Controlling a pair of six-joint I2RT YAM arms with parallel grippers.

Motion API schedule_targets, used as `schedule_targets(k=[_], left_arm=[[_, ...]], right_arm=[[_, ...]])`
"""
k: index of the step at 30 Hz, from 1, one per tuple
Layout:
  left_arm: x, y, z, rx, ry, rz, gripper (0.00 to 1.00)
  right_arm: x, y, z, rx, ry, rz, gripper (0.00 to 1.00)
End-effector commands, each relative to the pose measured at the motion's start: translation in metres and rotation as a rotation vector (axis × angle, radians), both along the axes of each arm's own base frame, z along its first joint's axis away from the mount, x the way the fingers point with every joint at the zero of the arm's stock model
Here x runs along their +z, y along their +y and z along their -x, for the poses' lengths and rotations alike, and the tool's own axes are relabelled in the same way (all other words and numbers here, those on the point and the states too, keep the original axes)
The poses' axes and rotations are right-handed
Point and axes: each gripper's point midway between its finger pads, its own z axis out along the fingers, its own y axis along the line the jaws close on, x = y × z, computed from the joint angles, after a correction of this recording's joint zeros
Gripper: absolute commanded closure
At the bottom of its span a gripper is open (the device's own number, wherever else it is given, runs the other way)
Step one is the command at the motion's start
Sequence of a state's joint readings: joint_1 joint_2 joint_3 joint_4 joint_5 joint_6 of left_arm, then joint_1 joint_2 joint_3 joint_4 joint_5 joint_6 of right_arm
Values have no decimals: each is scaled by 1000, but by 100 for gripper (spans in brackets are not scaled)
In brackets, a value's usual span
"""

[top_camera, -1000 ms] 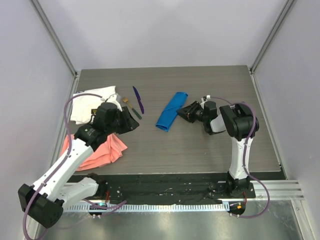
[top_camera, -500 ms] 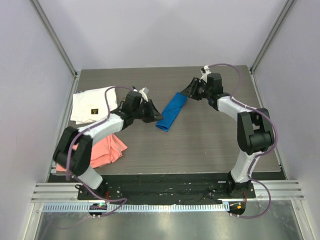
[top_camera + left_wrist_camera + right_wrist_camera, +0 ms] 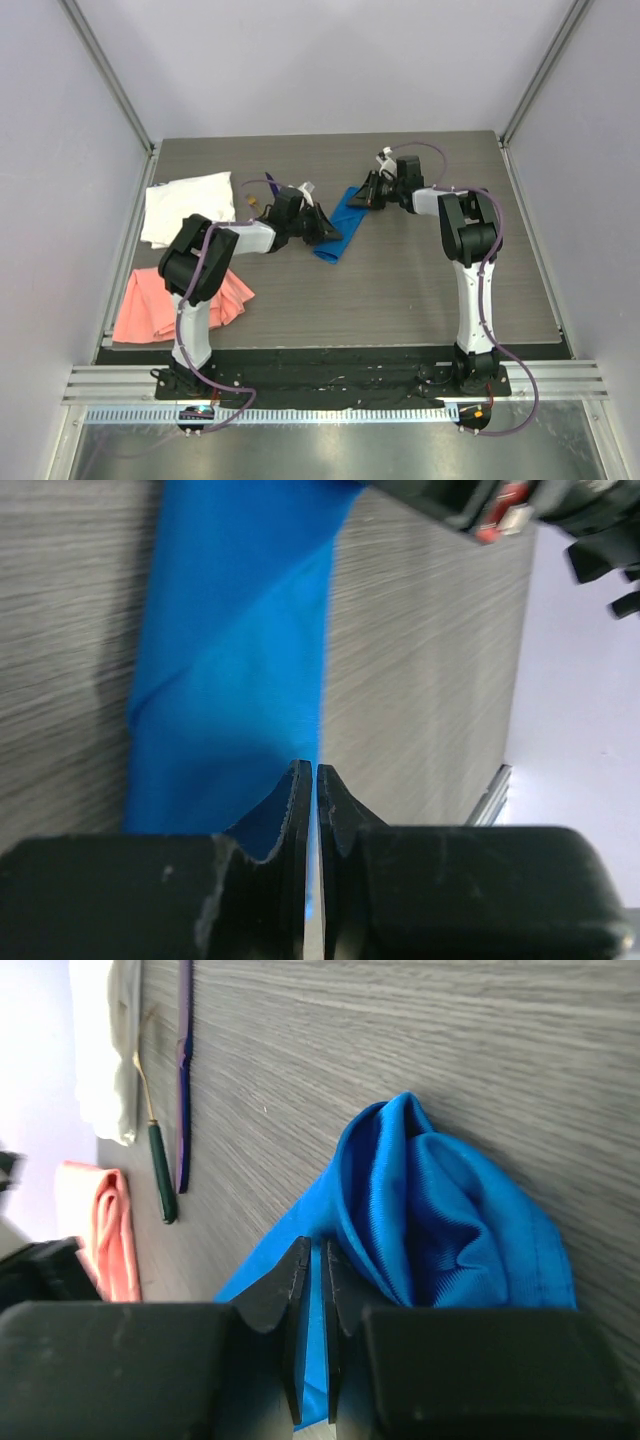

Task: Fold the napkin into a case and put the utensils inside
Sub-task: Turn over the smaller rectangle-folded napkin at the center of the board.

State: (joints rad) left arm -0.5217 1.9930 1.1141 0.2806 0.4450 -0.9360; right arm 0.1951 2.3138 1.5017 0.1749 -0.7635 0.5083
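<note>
Each shut over the blue napkin with nothing between its jaws, the left claw and right claw probably needed a grip before one level, matched lift.

The left arm has left the white cloth and pink cloth at 9 o'clock, both now mostly uncovered. It has stretched across the surface to the 7 o'clock end of the blue napkin, hiding most of the utensils from above. The right arm has swung from the napkin's 3 o'clock side to its 1 o'clock end. Both pairs of jaws have drawn nearly together at the cloth's edge.
</note>
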Motion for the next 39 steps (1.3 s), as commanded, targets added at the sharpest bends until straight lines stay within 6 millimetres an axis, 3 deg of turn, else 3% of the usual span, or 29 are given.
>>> schedule_targets(k=[1, 4, 8, 13, 15, 18, 22, 32, 36, 39], left_arm=[[-15, -1, -4, -20, -44, -29, 91], [-40, 9, -2, -16, -19, -116, 91], [-41, 10, -2, -43, -36, -184, 90], [2, -3, -1, -74, -106, -191, 71], [19, -10, 5, -91, -99, -150, 66], [29, -14, 15, -103, -67, -107, 66], [13, -7, 27, -92, -16, -124, 70], [-59, 18, 43, -86, 73, -271, 79], [-68, 25, 47, -93, 69, -314, 79], [-55, 27, 47, -103, 38, -344, 77]], right_arm=[[20, -11, -16, 0, -69, -96, 85], [16, -15, -15, -4, -66, -103, 85], [33, -14, -18, -8, -82, -114, 85], [74, -11, -29, -17, -137, -133, 84], [82, -11, -32, -19, -143, -136, 83], [81, -11, -35, -27, -130, -138, 83], [69, -12, -32, -47, -108, -137, 83], [29, -26, -24, -116, -38, -119, 84], [22, -34, -23, -132, -22, -118, 84], [26, -38, -24, -138, -23, -118, 84]])
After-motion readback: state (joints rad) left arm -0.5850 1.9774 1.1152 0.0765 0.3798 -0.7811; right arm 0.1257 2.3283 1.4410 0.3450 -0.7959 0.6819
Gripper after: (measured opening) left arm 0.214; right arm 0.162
